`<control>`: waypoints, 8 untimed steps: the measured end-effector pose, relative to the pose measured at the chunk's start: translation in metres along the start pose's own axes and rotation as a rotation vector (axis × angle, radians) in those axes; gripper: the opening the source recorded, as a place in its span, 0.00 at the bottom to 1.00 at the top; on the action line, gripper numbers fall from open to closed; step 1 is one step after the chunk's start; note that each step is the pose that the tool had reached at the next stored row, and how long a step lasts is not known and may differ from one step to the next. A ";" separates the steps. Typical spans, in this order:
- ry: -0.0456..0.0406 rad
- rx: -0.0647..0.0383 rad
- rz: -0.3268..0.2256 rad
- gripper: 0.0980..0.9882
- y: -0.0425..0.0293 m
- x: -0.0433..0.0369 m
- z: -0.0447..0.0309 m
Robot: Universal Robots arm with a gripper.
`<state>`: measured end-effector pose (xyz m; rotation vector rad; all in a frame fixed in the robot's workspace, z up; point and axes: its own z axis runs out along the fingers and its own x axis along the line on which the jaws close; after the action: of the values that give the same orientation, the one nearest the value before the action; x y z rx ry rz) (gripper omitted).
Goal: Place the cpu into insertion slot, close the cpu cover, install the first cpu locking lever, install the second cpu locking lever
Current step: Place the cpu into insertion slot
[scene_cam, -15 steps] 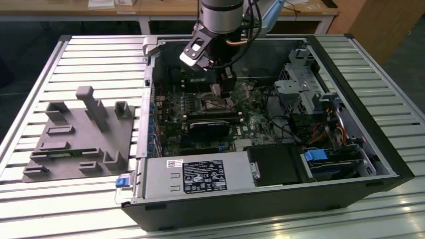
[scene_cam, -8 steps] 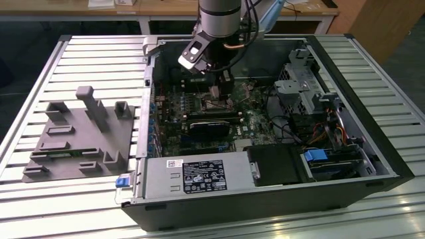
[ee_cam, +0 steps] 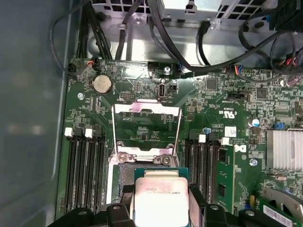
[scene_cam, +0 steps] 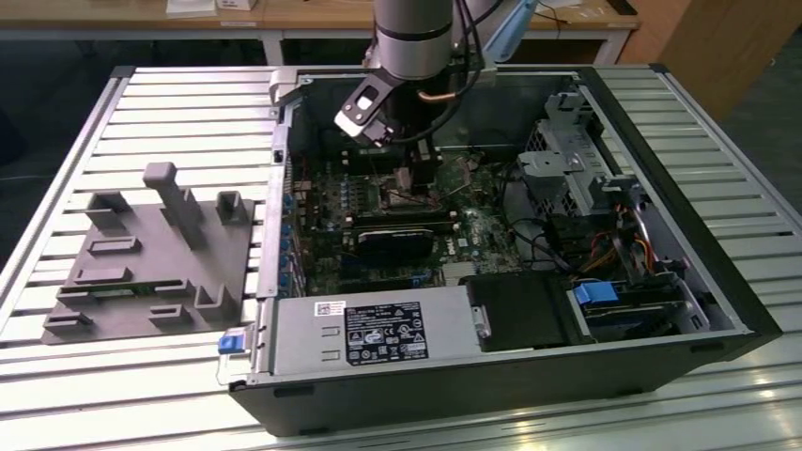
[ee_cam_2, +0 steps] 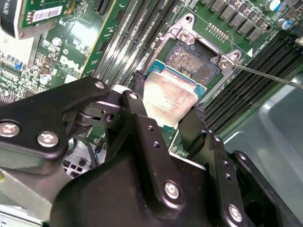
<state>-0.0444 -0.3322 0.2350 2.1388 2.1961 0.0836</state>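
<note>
My gripper (ee_cam_2: 168,97) is shut on the cpu (ee_cam_2: 171,94), a flat silver-grey square chip pinched at two opposite edges between black fingers (ee_cam_2: 137,90). The first wrist view has the same cpu (ee_cam: 161,201) between the gripper (ee_cam: 161,202) fingertips. It hangs just over the near edge of the insertion slot (ee_cam_2: 191,59), whose dark pin field lies bare. The cpu cover (ee_cam: 142,152), a thin silver frame, is swung open and stands up behind the slot. A thin locking lever (ee_cam_2: 267,76) juts out sideways. In the exterior view the gripper (scene_cam: 411,177) reaches down into the open computer case.
Long black memory slots (ee_cam: 85,170) flank the socket on both sides. Black cables (ee_cam: 142,28) run along the case wall beyond the board. A finned heatsink (ee_cam: 284,149) sits on the board. A grey fixture with posts (scene_cam: 157,258) stands at the exterior view's left, a power supply (scene_cam: 370,338) in front.
</note>
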 end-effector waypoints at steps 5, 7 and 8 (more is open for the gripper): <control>-0.0005 0.000 0.008 0.49 -0.0016 0.0042 0.0056; -0.0007 0.000 0.009 0.49 -0.0024 0.0053 0.0084; -0.0008 0.000 0.009 0.49 -0.0029 0.0057 0.0098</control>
<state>-0.0465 -0.3267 0.2248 2.1483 2.1864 0.0832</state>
